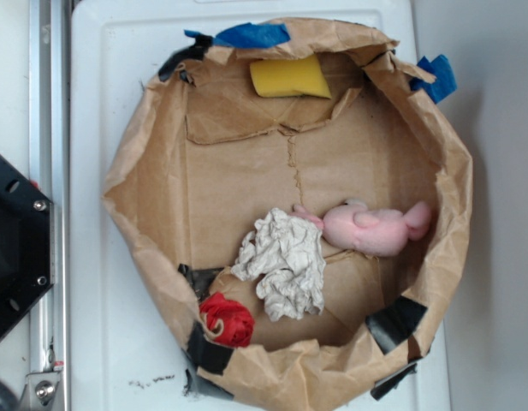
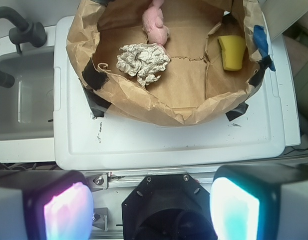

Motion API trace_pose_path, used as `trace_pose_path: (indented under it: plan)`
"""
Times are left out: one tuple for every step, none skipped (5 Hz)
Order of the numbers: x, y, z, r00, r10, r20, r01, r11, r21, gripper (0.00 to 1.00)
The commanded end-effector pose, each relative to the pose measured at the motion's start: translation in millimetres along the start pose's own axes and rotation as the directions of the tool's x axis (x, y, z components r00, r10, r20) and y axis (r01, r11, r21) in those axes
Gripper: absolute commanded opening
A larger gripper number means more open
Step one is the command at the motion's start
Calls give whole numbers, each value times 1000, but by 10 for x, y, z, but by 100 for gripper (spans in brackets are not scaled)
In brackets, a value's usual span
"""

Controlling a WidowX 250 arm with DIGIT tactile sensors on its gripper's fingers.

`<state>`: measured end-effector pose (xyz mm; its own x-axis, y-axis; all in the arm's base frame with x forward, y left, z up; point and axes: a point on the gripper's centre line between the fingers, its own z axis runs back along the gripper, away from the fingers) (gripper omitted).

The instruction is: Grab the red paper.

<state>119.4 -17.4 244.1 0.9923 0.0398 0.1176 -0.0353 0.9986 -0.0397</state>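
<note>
We find the gripper (image 2: 154, 205) released, fingers apart and empty, while the red paper (image 1: 228, 319) sits wedged against the paper-bag wall (image 1: 161, 295) beside the white wad (image 1: 285, 261).

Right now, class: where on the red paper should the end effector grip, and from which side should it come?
Grip the red paper across its rounded middle, coming from above. It sits tight against the brown paper wall and black tape, so a sideways approach looks blocked; the white wad lies just beside it.

Hidden and cut off

From the wrist, small red crumpled paper wad (image 1: 228, 319) hidden behind brown paper wall (image 2: 139, 102); pink plush toy (image 2: 155, 24) cropped at top; gripper (image 2: 151, 207) fingers cropped below.
</note>
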Motion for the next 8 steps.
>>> trace_pose_path:
  plan:
    - [0,0,0,1000,0,0,0,1000,0,100]
    - [487,-97,-113,997,74,13,-74,997,-3,100]
    - [879,-96,-279,984,175,13,-175,984,14,100]
    - [900,-44,-428,910,415,3,-415,909,20,100]
    - [900,-44,-428,910,415,3,-415,909,20,100]
    - [900,-44,-428,910,415,3,-415,909,20,100]
    - [900,-44,-428,910,415,3,-415,909,20,100]
    - [900,-44,-428,910,415,3,-415,909,20,100]
